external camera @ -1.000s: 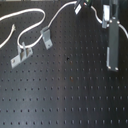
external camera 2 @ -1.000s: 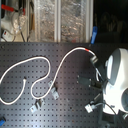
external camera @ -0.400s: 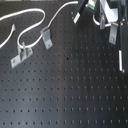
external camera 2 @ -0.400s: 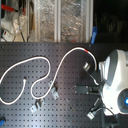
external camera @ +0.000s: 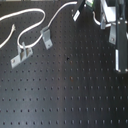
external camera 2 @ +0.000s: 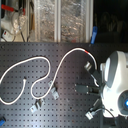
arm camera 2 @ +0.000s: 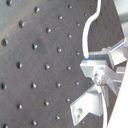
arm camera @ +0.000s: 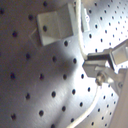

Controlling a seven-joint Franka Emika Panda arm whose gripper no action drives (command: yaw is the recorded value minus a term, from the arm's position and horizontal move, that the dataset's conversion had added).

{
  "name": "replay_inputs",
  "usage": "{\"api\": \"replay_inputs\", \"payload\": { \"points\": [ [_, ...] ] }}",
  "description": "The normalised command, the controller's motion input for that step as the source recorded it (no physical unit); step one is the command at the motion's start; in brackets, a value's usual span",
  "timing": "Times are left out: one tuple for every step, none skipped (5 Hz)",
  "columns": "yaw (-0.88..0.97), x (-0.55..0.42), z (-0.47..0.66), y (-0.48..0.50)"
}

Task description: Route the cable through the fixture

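Observation:
The white cable loops across the black pegboard in both exterior views. Its red tape band lies near the end that runs down into my gripper. In both wrist views the cable passes straight in at the metal fingers, so the gripper looks shut on the cable. The fixture is made of small metal brackets on the board, to the first exterior view's left of the gripper. One bracket lies right beside the held cable.
More brackets stand below the cable's loop in the second exterior view. The white arm body fills the second exterior view's right. Shelves with clutter lie beyond the board's far edge.
The arm has shifted slightly toward the brackets, and the red-banded cable end has moved a little with it. The loops on the board look unchanged.

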Motion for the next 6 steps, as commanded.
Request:
{"api": "replay_inputs", "payload": {
  "points": [
    [0.29,0.068,0.08,0.193],
    [0.0,0.0,0.01,0.0],
    [-0.1,-0.139,0.5,0.047],
    [-0.11,-0.078,0.47,0.235],
    [-0.11,-0.114,0.29,0.328],
    [-0.13,-0.133,0.07,0.398]
  ]
}}
